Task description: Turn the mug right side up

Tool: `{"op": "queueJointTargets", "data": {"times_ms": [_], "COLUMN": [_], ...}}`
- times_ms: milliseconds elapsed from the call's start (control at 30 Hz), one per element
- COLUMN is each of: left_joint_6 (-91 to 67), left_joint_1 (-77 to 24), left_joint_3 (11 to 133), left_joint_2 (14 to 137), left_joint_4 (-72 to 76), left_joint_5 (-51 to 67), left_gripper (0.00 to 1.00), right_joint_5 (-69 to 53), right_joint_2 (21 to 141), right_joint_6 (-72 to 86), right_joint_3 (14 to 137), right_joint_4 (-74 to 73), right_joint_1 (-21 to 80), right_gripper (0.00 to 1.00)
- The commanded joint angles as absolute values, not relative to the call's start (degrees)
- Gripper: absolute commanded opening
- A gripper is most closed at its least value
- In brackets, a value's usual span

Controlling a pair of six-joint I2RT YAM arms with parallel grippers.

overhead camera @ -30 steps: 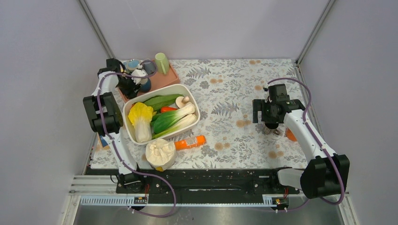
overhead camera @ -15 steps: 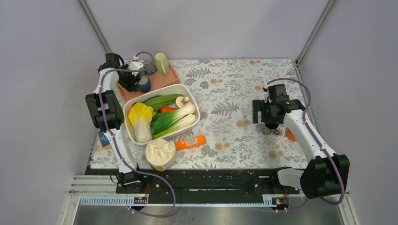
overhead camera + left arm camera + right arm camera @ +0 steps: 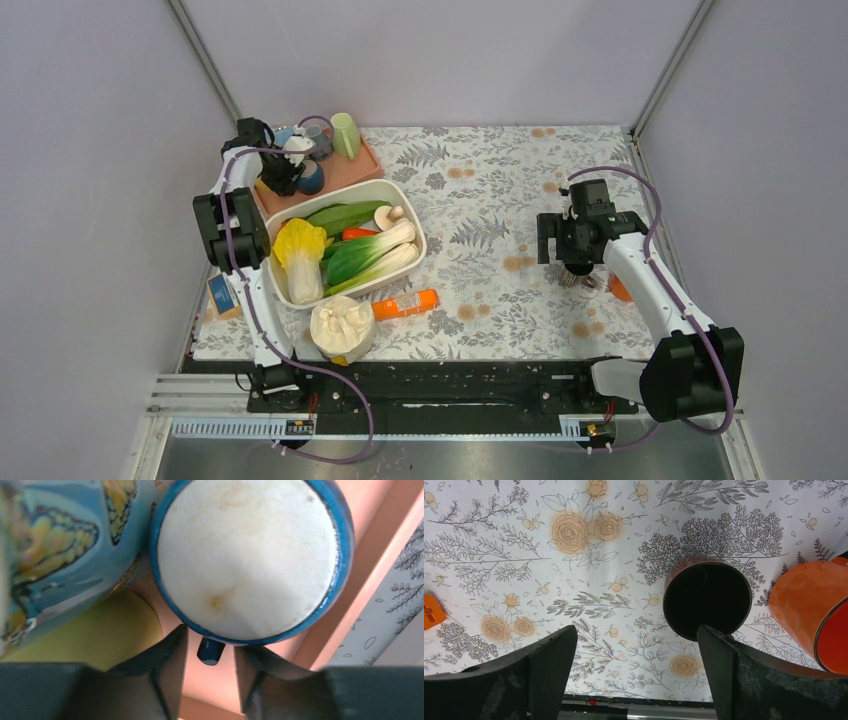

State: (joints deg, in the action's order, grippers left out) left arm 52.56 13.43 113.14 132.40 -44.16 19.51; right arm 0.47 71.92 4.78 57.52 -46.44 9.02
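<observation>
**Left tool lined up on the mug handle, no grip yet**

In the last second the left arm has swung further in over the pink tray. It was working from the tray's near side and now reaches deeper toward the tray's back.

The left tool is apart. Its fingers straddle the handle of the blue mug with a sliver of gap each side, so nothing is clamped.

The blue mug sits on the tray near its near edge and has not shifted. The wrist view shows a flat cream disc ringed in blue facing up. I read that as the base, so the mug is still inverted.

A butterfly mug is also on the tray, touching the blue one or nearly so. It could get knocked during the flip.

The right tool is wide apart and holds nothing. It is well away from the tray across the desk and unchanged, over a dark cup and an orange mug.

Approach looks done. Next: close on the handle, lift clear, rotate.
</observation>
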Motion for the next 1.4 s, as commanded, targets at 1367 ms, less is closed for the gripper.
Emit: {"op": "queueJointTargets", "data": {"times_ms": [1367], "left_joint_6": [12.8], "left_joint_1": [3.9], "left_joint_3": [104.8], "left_joint_2": [97.9], "left_joint_4": [-45.0], "left_joint_5": [53.1], "left_gripper": [0.00], "right_joint_5": [-18.9], "right_joint_2": [68.9], "right_joint_6": [35.4], "right_joint_3": [56.1], "right_joint_4": [23.3], "right_joint_1": [35.1], "right_gripper": [0.99]}}
